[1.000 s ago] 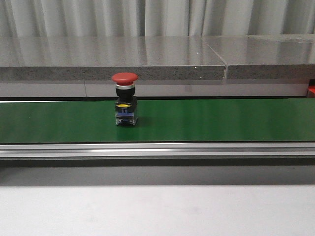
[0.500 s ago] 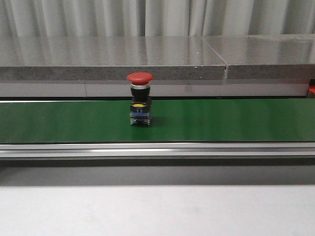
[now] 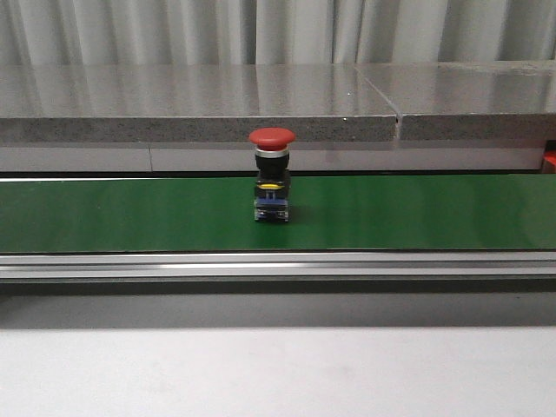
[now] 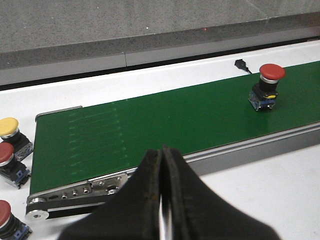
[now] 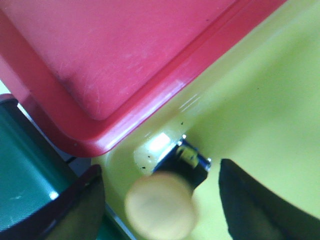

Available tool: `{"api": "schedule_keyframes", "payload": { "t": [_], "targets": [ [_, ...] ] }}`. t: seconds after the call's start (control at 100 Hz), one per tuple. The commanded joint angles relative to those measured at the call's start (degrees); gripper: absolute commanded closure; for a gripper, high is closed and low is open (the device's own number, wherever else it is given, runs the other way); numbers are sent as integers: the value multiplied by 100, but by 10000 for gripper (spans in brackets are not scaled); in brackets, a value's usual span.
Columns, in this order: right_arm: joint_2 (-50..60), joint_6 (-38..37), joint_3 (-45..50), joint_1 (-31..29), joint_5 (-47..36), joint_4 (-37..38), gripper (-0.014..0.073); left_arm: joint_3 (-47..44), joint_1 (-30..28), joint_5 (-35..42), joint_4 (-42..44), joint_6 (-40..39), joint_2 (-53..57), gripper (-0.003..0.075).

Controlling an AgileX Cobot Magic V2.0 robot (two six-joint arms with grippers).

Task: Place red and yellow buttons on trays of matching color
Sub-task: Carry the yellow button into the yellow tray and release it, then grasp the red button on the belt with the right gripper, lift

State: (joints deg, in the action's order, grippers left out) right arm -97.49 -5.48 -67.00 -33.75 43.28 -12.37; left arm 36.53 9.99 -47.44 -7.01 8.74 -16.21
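Belt (image 3: 417,213): green, running across the front view from 9 to 3 o'clock; metal rail along its near edge, grey stone ledge (image 3: 200,104) behind.
Red button on belt (image 3: 272,174): upright, red cap on top, black body with a yellow mark, clear base touching the belt; just left of centre in the front view. Same button (image 4: 266,86) seen from the left wrist, towards 2 o'clock of the belt's end roller.
Spare buttons: three beside the belt's end, on the white table (image 4: 280,200); one yellow-capped (image 4: 11,134), two red-capped (image 4: 7,159) (image 4: 6,220), all upright, close together, off the belt.
Small black item (image 4: 242,64): on the white surface past the belt's far edge, near the red button; too small to identify.
Left claw (image 4: 163,200): clenched, black fingers pressed together with nothing between; above the near rail, well apart from every button.
Red tray (image 5: 125,60): bare floor, rim touching or overlapping the yellow tray's edge; cannot tell which.
Yellow tray (image 5: 260,100): glossy, holds one button.
Yellow button in tray (image 5: 162,210): yellow cap blurred, black body behind it, near the tray corner next to the red rim.
Right claw (image 5: 160,200): released, fingers spread wide at either side of the yellow button, neither touching it.
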Motion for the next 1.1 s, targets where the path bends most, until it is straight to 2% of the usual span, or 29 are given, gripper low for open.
{"api": "schedule_keyframes", "payload": {
  "t": [0.0,0.35,0.49,0.68,1.09],
  "targets": [
    [247,8,-124,-23,-199,-95,90,138,46,397,-96,-47,-61,741],
    [987,220,-124,-9,-207,-82,90,138,46,397,-96,-47,-61,741],
    [1459,228,-124,171,-157,-42,92,138,46,397,-96,-47,-61,741],
    [2009,232,-124,742,-2,241,92,138,46,397,-96,-47,-61,741],
    [2476,509,-124,2493,394,325,92,138,46,397,-96,-47,-61,741]
  ]
}}
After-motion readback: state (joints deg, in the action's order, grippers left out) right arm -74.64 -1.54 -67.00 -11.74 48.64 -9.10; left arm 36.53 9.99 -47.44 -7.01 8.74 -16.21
